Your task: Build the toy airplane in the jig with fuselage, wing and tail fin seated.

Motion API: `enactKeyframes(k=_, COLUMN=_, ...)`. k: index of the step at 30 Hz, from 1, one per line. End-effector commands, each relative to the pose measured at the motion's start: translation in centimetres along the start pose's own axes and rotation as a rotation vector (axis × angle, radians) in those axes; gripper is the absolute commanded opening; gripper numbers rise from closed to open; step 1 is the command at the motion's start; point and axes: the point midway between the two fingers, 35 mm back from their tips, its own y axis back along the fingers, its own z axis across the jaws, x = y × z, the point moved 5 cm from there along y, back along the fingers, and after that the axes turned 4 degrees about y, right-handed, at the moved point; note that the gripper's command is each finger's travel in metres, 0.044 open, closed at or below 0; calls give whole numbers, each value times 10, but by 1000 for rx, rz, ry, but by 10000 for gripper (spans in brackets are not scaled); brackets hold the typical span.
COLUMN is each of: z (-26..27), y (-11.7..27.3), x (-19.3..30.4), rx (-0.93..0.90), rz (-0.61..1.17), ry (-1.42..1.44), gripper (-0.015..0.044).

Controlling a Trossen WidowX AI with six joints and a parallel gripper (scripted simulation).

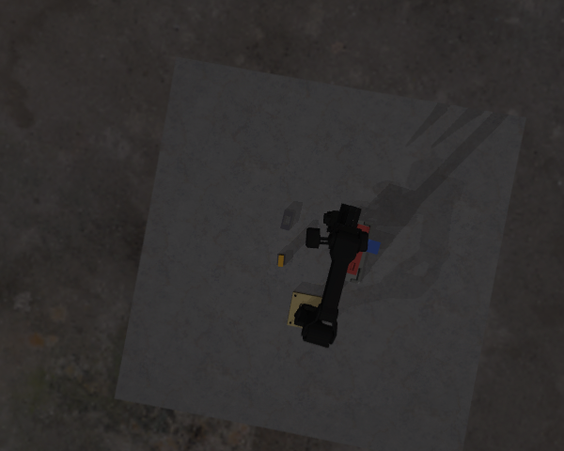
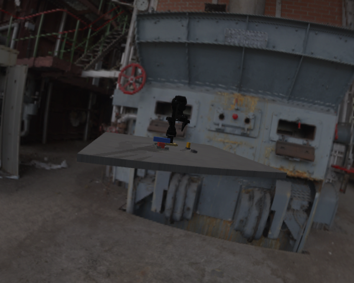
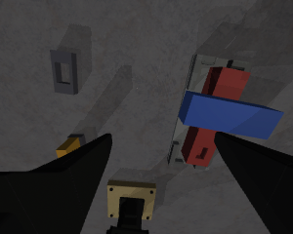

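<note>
Beneath the arm: wing (image 1: 373, 246) (image 2: 161, 140) (image 3: 230, 114), half-hidden

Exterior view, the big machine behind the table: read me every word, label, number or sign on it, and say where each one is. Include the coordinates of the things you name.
Raised plate on the upper panel of the blue-grey machine (image 2: 215, 65): seems to carry lettering, too blurred to read.
No other text is readable on it.

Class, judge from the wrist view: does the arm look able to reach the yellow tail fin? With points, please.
Probably yes: the gripper (image 1: 313, 238) (image 3: 162, 136) is open with nothing between its fingers, and no other part visibly crowds the tail fin (image 1: 280, 260) (image 2: 188, 145) (image 3: 68, 147).
</note>
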Motion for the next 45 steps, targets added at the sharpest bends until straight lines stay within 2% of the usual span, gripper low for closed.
enactKeyframes(k=1, z=51, y=1, x=10, rx=-3, rz=2, ry=-6, gripper=440)
enactKeyframes(k=8, z=136, y=-1, x=48, rx=-10, rz=5, ry=-6, gripper=440)
enactKeyframes(k=13, z=174, y=-4, x=83, rx=-13, rz=8, ry=-6, gripper=440)
enactKeyframes(k=18, z=176, y=-6, x=85, rx=-13, rz=8, ry=-6, gripper=440)
enactKeyframes(k=24, z=176, y=-59, x=85, rx=-13, rz=8, ry=-6, gripper=440)
enactKeyframes(k=45, z=177, y=-91, x=84, rx=-14, rz=7, ry=-12, gripper=440)
